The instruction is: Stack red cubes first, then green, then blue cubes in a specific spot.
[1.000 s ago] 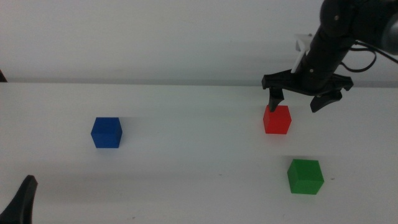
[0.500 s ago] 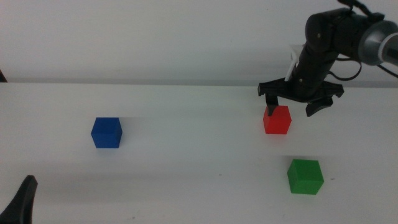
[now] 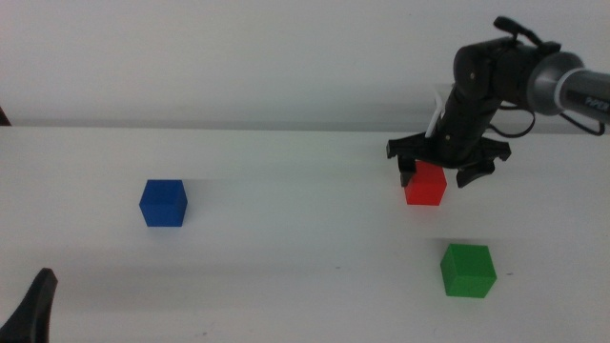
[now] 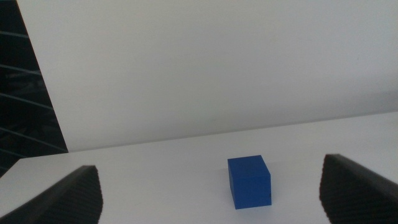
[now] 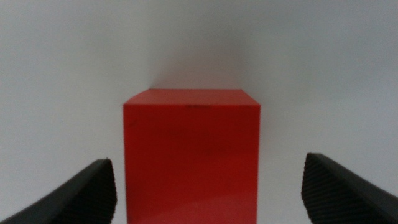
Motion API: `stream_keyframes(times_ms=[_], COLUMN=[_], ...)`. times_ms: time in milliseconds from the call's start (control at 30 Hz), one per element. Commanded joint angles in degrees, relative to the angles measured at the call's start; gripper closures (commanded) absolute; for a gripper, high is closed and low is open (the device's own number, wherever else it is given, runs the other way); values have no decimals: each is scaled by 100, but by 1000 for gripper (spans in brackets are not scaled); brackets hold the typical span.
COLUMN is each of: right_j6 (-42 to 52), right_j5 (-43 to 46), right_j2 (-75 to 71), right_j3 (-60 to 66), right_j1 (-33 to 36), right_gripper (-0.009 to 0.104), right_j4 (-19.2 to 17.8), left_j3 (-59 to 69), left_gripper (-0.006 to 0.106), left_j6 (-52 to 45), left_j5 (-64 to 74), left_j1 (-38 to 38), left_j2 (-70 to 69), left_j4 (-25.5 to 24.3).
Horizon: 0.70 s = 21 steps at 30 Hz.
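Here, matte red cube between open fingers.

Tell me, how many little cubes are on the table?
3. The blue cube sits alone on the left, the red cube is on the right under the open right gripper, and the green cube is nearer the camera. None looks hidden.

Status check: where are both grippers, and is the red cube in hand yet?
Right gripper open, straddling red cube, not gripping. Left gripper open, waiting at near edge facing blue cube. Green cube apart, nothing blocking.
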<state>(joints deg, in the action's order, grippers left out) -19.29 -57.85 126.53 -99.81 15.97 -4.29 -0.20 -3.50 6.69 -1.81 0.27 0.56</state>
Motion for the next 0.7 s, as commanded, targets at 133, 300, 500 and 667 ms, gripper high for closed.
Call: stream_keyframes(times_ms=[133,300,500,667], right_j6=[-37,-196,-404,-1277], right_j5=[165,380,-68,-662], right_j2=[164,176,-143,-635], right_j3=[-34,-34,-181,-181], right_j1=[5,5,119,747], right_gripper=[23,55,75,75], right_j4=[-77,-77,-161,-598], left_j3=[237,237,237,237], left_gripper=[7,7,7,7], left_j6=[29,29,29,29], left_j5=[-90,-90,-90,-90], left_j1=[14,14,14,14], left_j2=[-235,-235,-235,-235], left_j4=[29,29,29,29])
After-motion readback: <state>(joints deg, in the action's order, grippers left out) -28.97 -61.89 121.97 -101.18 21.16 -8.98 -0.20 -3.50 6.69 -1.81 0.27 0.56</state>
